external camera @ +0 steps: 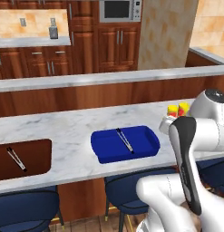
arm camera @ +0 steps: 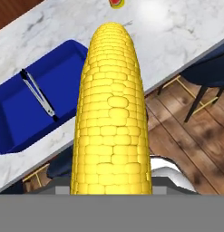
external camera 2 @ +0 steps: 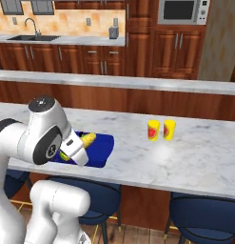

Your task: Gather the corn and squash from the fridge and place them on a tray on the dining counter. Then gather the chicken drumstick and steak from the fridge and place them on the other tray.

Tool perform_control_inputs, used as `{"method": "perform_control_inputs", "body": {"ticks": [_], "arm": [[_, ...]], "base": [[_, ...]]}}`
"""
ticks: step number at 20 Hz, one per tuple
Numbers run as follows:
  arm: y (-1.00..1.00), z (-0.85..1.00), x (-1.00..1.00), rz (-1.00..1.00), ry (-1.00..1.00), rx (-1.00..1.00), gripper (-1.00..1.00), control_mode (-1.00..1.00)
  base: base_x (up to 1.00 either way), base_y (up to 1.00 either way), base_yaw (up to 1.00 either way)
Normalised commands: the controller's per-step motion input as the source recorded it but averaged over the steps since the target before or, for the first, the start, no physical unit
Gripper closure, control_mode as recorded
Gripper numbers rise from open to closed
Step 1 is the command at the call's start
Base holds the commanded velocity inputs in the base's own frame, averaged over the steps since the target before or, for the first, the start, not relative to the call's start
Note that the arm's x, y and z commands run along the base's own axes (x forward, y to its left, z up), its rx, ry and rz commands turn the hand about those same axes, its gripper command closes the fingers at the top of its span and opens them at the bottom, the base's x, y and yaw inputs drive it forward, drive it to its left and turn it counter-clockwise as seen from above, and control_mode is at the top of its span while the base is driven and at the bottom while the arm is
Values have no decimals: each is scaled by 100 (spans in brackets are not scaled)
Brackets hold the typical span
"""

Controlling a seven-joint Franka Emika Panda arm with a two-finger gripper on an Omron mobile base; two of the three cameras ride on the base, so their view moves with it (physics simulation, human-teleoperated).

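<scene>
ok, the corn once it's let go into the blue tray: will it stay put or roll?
The corn looks like a stiff, round cob, so it probably rolls a little. The blue tray has raised walls that should stop it. The tongs lying inside may get nudged. The bumpy kernels likely help the pincer grip.

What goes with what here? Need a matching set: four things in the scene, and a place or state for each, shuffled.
Things:
1. corn
2. tongs
3. blue tray
4. yellow shakers

Places or states:
A. standing as a pair on bare marble
B. lying inside the blue tray
C. held in the hand
D. on the counter, above the blue stools

Pairs: 1-C, 2-B, 3-D, 4-A
</scene>
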Motion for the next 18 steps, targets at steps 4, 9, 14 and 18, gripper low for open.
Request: {"method": "perform_control_inputs", "body": {"ticks": [4, 9, 14, 18], "arm": [[5, -29, 100, 17, 12, 4, 100, -100], [14, -49, 91, 17, 16, 0, 100, -100], [4, -49, 38, 6, 15, -1, 100, -100], [2, -30, 56, 1, 5, 0, 100, -100]], "base": [[0, 0, 0], [0, 0, 0], [0, 0, 0], [0, 0, 0]]}}
